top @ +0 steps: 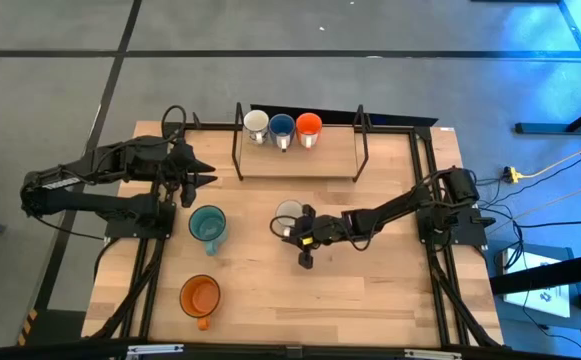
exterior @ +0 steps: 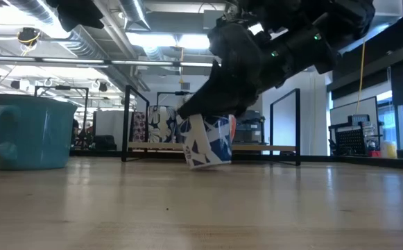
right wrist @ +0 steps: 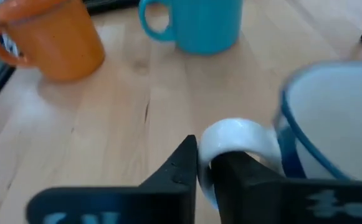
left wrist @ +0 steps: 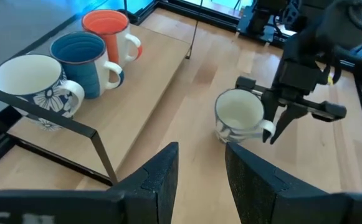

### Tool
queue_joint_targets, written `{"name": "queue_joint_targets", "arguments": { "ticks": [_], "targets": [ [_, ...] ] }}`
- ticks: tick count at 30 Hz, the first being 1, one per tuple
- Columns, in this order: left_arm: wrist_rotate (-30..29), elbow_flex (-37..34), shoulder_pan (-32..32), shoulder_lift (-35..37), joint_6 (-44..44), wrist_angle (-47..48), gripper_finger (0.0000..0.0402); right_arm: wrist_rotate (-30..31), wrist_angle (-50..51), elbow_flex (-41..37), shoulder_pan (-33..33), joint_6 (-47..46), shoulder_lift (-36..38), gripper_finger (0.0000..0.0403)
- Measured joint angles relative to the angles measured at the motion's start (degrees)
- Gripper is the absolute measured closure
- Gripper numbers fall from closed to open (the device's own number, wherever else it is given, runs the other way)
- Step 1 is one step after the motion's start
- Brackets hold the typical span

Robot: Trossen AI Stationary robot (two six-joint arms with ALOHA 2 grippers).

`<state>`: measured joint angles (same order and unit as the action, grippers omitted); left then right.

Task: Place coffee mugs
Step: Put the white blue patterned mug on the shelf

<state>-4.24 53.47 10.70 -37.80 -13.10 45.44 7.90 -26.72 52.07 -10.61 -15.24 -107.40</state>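
Note:
A white mug with blue pattern stands mid-table, and my right gripper is shut on its handle. In the low view this mug is tilted. A teal mug and an orange mug stand upright on the table's near-left part. On the rack at the far edge stand a white mug, a dark blue mug and an orange mug. My left gripper hovers open near the rack's left end, touching nothing. My right gripper pinches the white mug's handle loop between its two fingers, which lie across the loop. It comes slanting down from the table's right. The mug leans over, its lower edge at the tabletop.
The rack has black wire end frames and free board to the right of its three mugs. Black rails run along the table's sides. Bare wood lies near and right of the held mug.

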Motion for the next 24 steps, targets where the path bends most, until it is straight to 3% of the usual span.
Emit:
{"name": "queue_joint_targets", "arguments": {
  "ticks": [6, 12, 19, 24],
  "targets": [
    [0.07, 0.00, 0.00, 0.00, -0.02, -0.01, 0.0276, 0.35, 6.41, -0.09, 0.16, -0.08, 0.44, 0.0313],
    [-0.15, 0.00, 0.00, -0.12, -0.09, -0.04, 0.0276, 2.68, 18.99, -0.11, 0.15, -2.03, 5.42, 0.0264],
    [-2.17, 0.00, -0.02, -0.11, -0.39, -0.04, 0.0276, 1.55, 32.45, -0.11, 0.09, -11.59, 12.52, 0.0252],
    [-2.26, 0.00, 0.00, -0.11, -0.35, -0.04, 0.0276, 1.48, 40.05, -0.09, -0.83, -23.63, 16.75, 0.0253]
  ]
}}
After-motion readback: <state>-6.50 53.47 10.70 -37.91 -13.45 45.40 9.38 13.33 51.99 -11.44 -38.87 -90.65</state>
